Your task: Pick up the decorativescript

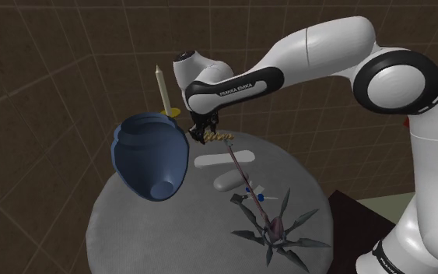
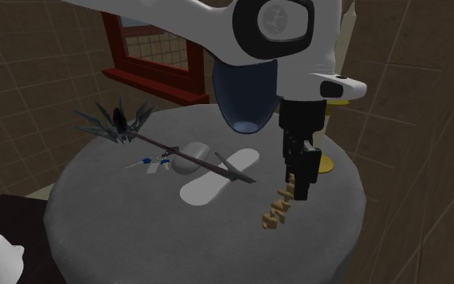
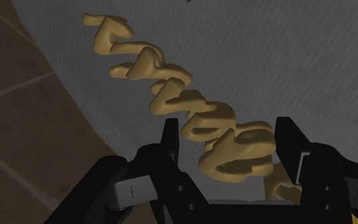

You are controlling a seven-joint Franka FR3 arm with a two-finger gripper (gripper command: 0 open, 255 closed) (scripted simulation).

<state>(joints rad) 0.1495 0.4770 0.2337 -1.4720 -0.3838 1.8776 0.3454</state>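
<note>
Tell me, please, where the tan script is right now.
In the shoulder view the tan script is at the gripper, just right of the blue pot, toward the far side of the table.

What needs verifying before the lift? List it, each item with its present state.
1. Decorative script between the fingers of the gripper: ok, its near end sits between them.
2. Contact on both sides: not ok, the fingers are still open around it.
3. Grip centred: not ok, the fingers are at one end and the rest juts out.
4. Script off the table: cannot tell.
5. Blue vase apart from the gripper: ok, close but not touching.
</note>
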